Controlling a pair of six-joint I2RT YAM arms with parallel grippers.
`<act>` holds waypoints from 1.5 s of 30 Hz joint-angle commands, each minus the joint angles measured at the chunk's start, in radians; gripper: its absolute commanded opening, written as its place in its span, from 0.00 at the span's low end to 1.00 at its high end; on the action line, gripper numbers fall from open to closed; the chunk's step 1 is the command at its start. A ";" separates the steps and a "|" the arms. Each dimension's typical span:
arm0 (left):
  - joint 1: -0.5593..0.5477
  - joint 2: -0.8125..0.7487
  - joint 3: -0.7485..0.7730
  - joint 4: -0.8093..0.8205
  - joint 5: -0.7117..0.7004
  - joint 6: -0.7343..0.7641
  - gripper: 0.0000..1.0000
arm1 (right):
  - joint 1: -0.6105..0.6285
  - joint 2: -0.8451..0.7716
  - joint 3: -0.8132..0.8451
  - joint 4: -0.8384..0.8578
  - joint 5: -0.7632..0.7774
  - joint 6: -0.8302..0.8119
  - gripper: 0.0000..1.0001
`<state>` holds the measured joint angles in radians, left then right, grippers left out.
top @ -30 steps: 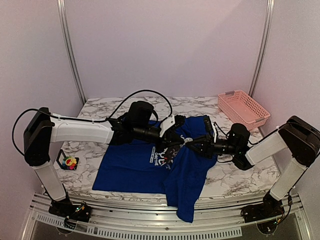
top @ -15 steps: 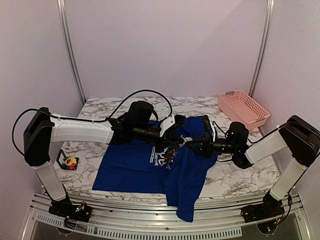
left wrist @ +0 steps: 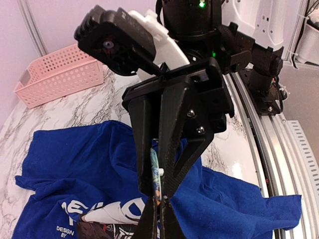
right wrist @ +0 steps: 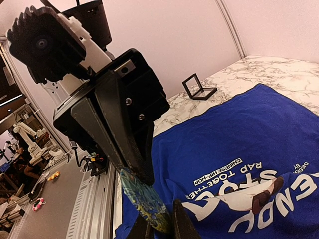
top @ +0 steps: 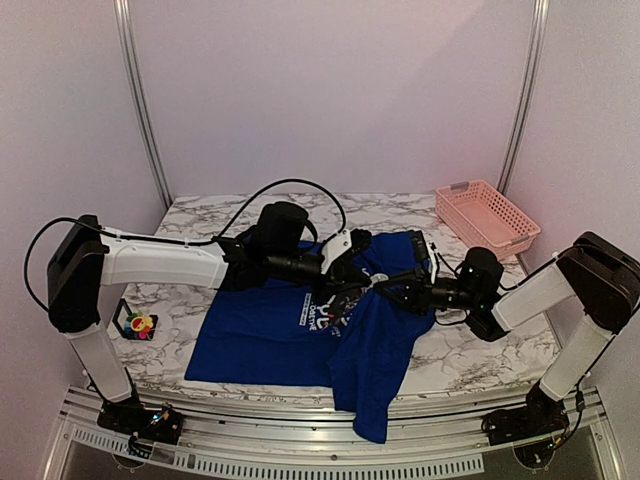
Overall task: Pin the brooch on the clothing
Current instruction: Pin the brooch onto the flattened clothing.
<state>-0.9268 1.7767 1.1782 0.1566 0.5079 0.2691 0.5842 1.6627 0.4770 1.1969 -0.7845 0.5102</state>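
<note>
clothing (top: 260, 330) on table (top: 470, 360) | basket (top: 487, 217) back-right | brooch (right wrist: 144, 201) over clothing

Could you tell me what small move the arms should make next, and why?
Probably keep the brooch held up and close the right claw on it: the left claw is shut on it, the right claw flanks it, and it hangs above the chest print, not pinned.

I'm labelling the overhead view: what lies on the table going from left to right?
Black holder → blue T-shirt → pink basket.
</note>
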 commanded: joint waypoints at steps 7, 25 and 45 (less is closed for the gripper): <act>-0.034 -0.022 -0.041 -0.078 0.086 0.002 0.00 | -0.062 0.000 -0.014 0.096 0.109 0.050 0.15; -0.045 -0.010 -0.032 -0.050 0.091 -0.005 0.00 | -0.061 0.015 0.049 0.002 0.097 0.020 0.16; -0.050 -0.015 -0.036 -0.078 0.085 0.041 0.00 | -0.082 0.011 0.022 0.031 0.147 0.109 0.05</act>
<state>-0.9279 1.7767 1.1698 0.1757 0.4808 0.2794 0.5674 1.6657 0.4889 1.1831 -0.7998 0.5610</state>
